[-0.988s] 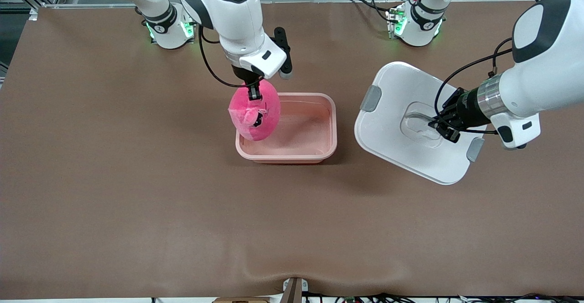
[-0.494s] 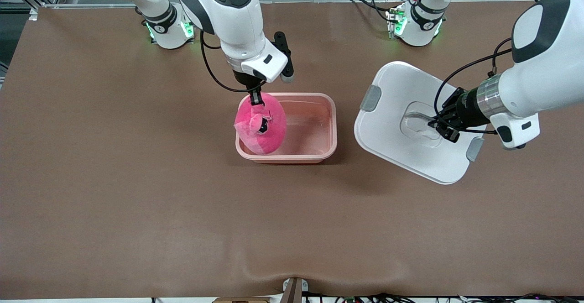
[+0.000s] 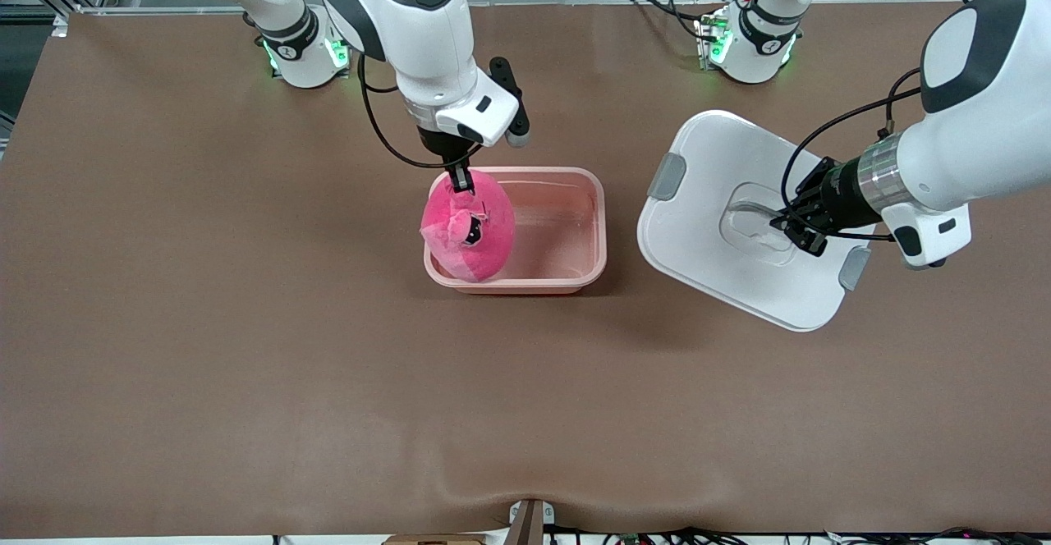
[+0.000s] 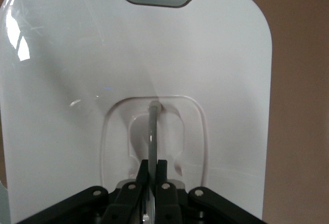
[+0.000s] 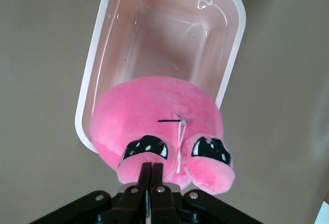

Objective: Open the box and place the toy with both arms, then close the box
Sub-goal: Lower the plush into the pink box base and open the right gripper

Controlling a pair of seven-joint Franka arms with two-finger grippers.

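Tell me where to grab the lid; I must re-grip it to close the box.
By the clear handle in the lid's centre recess, from above: it stands as a thin bar, and the left gripper is shut on it now.

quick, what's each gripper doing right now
Left gripper: shut on the lid, gripping its handle.
Right gripper: shut on the toy, over the tub.
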